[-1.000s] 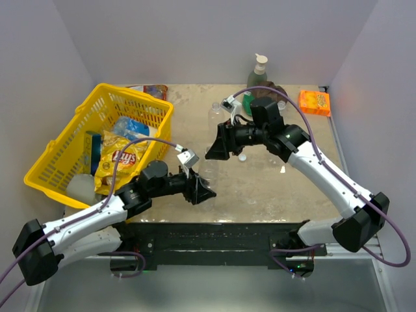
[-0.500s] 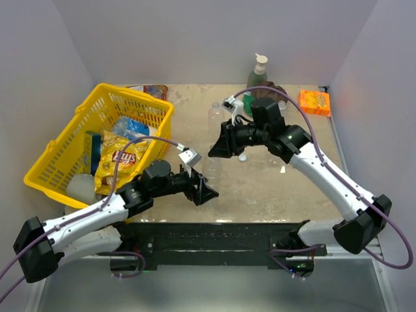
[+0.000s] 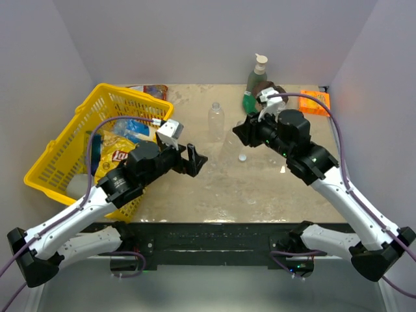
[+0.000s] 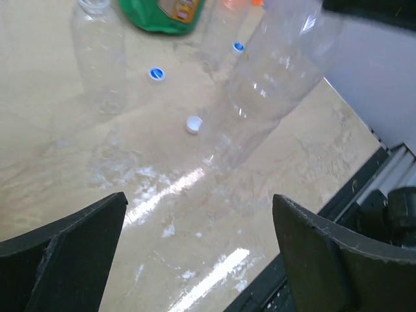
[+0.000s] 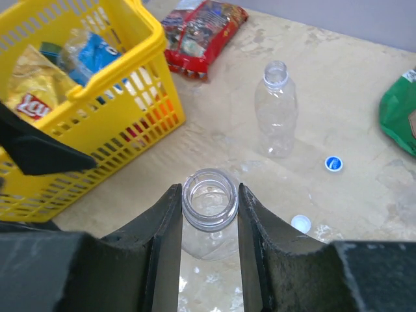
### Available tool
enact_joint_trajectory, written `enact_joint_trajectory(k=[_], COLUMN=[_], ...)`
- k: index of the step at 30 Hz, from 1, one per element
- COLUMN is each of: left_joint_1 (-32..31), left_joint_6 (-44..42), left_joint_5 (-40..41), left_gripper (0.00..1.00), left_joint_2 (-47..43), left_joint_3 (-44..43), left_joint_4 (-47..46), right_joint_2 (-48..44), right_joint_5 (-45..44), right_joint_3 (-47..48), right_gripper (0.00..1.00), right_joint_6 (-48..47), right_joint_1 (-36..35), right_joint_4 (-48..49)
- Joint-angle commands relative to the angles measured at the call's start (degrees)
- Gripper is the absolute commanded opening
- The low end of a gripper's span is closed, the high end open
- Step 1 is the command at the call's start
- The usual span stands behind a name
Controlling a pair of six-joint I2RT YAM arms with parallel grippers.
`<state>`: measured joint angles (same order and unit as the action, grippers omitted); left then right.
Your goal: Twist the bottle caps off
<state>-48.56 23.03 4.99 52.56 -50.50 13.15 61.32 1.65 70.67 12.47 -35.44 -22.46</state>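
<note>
My right jaws clamp a clear bottle (image 5: 208,244) by its neck, mouth open, tilted low over the bench (image 3: 260,188) — uncapping here looks finished to me. My left jaws stand wide and empty, left arm (image 3: 130,174) stretched forward beside the yellow basket (image 3: 136,95). Loose caps (image 4: 194,124) lie nearby. Next I'd set the bottle down upright.

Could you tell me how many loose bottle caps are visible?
3: a white cap beside the held bottle, a blue cap beyond it, a second blue cap farther back. Others may be hidden.
</note>
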Motion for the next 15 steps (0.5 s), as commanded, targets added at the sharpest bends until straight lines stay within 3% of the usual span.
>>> enact_joint_trajectory(k=[1, 7, 15], left_joint_1=[2.75, 9.17, 9.97], left_joint_6=[1.14, 3.95, 5.01], left_joint_5=[8.54, 6.35, 5.03], left_gripper=[1.0, 1.0, 1.0], left_joint_2=[0.0, 1.23, 0.97], left_joint_3=[-6.96, -10.49, -9.62], left_joint_4=[3.9, 5.66, 6.8], right_joint_2=[1.61, 4.07, 6.0], right_joint_5=[-4.55, -8.68, -14.57], right_joint_3=[-5.71, -10.11, -14.95], right_gripper=[0.0, 0.0, 0.0], right_joint_6=[-2.1, -4.2, -6.84], right_joint_1=[-1.03, -4.45, -9.29], right_joint_4=[9.53, 14.89, 22.19])
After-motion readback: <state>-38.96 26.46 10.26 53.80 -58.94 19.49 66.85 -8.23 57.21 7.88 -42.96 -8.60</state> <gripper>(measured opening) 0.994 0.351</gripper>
